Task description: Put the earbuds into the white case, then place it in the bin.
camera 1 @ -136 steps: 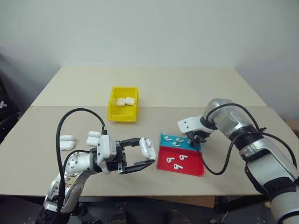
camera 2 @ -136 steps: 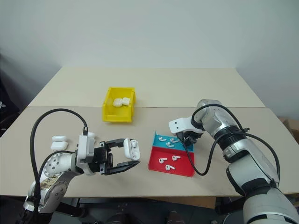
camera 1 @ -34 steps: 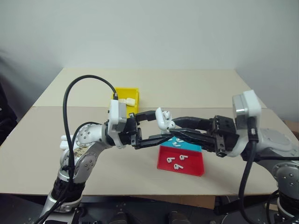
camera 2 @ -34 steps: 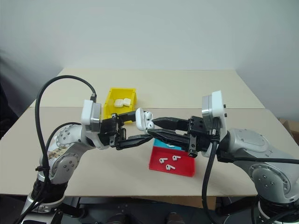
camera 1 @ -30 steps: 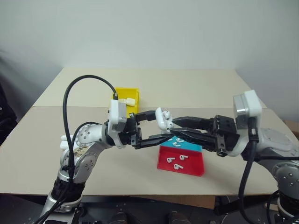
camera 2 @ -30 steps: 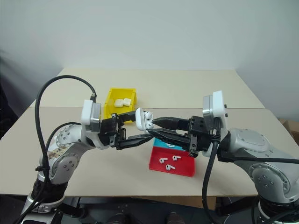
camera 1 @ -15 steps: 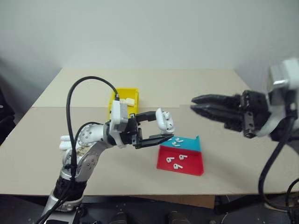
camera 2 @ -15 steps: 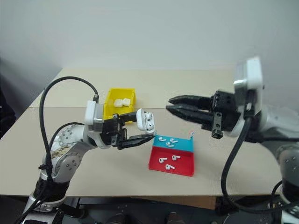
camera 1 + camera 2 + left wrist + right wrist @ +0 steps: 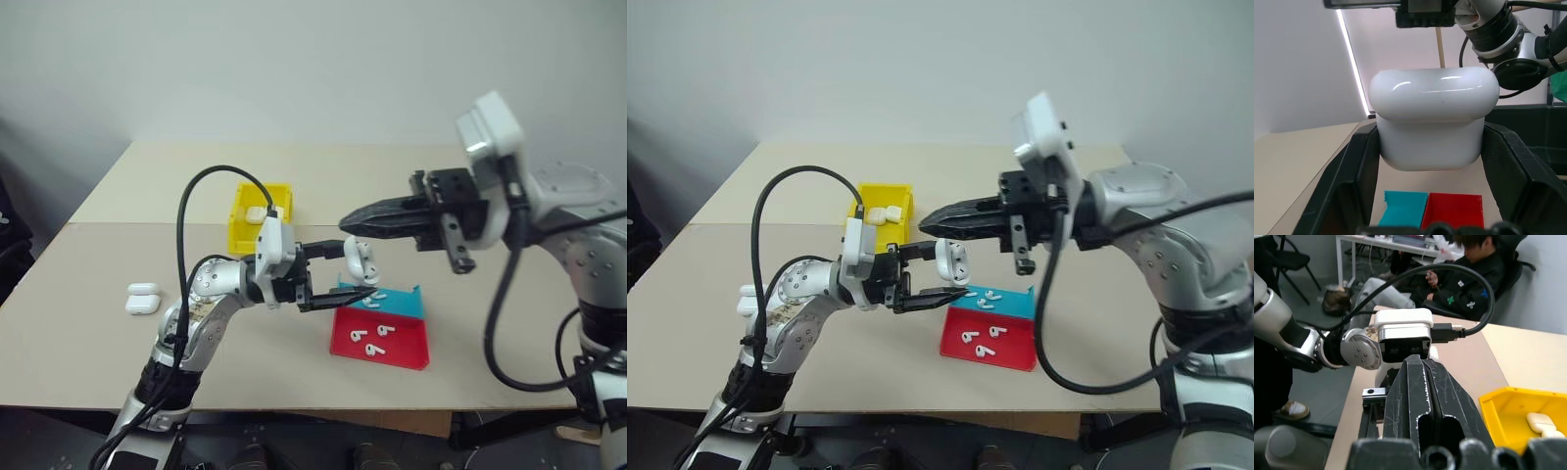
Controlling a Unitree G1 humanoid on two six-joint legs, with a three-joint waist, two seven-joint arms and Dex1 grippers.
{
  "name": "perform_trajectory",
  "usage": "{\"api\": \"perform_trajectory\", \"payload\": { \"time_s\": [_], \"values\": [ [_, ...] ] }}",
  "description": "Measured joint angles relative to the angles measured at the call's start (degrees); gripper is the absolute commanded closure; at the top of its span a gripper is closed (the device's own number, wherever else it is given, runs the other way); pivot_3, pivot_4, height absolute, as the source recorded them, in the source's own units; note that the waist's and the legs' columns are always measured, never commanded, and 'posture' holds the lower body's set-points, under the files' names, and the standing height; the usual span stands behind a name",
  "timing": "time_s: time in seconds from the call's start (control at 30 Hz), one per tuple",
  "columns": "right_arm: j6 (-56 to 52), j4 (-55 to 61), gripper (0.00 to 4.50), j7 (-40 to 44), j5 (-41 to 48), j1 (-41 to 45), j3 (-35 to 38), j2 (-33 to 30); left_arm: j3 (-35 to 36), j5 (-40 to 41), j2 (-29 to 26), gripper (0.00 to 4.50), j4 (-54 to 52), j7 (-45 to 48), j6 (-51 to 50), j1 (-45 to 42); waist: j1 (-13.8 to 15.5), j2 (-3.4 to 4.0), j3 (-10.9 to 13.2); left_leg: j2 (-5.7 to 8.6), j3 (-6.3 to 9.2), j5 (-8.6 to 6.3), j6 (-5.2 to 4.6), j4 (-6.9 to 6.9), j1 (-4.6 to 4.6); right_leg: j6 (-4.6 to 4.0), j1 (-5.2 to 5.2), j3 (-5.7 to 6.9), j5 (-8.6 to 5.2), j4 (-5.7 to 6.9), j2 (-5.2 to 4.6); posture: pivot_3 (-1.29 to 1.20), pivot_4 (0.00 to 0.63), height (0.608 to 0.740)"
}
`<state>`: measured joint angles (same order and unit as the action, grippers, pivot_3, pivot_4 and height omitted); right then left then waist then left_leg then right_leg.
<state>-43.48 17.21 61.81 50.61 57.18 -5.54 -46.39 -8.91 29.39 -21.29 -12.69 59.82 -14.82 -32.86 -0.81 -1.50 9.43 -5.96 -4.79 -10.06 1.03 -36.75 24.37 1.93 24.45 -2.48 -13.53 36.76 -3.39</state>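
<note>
We see the left gripper clamping the white case above the table's middle, long axis level, lid on top. The right gripper, fingers now pressed together, has swung back in just above the case. Below sits the red-and-teal tray with loose earbuds; the bin lies behind, toward the table's far edge.

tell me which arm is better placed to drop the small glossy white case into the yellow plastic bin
Left. The left gripper is shut on the small glossy white case, lid open, and the yellow plastic bin sits on its side. The right gripper is shut and empty.
</note>
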Motion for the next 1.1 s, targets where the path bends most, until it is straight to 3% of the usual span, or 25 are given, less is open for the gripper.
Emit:
{"api": "perform_trajectory", "payload": {
  "time_s": [0.27,0.5,1.1],
  "values": [
    [3.7,-3.1,4.47,8.1,-10.8,2.5,-6.6,1.0,-0.1,-1.6,0.2,1.71,0.7,-0.3,1.2,-0.3,0.0,0.0,0.0,0.0,-0.02,-0.02,-0.03,0.0,0.05,-0.01,0.04,0.01,0.15,-0.01,-0.01,0.0,0.15,0.74],
    [8.2,-2.6,4.47,11.3,-16.1,1.5,-7.1,0.5,-0.5,-2.4,0.4,1.71,0.9,-0.9,1.1,0.4,0.1,0.0,0.0,0.0,-0.02,-0.02,-0.02,0.0,0.04,0.0,0.04,0.02,0.15,-0.01,0.0,0.0,0.15,0.74],
    [7.8,-2.9,4.47,9.0,-12.2,-2.1,4.7,1.7,1.5,-0.9,0.0,1.71,-1.4,-2.8,0.6,1.7,0.0,0.01,0.0,0.0,-0.04,-0.02,-0.02,0.0,0.03,-0.03,0.03,0.0,0.18,0.01,-0.01,0.0,0.15,0.74]
  ]
}}
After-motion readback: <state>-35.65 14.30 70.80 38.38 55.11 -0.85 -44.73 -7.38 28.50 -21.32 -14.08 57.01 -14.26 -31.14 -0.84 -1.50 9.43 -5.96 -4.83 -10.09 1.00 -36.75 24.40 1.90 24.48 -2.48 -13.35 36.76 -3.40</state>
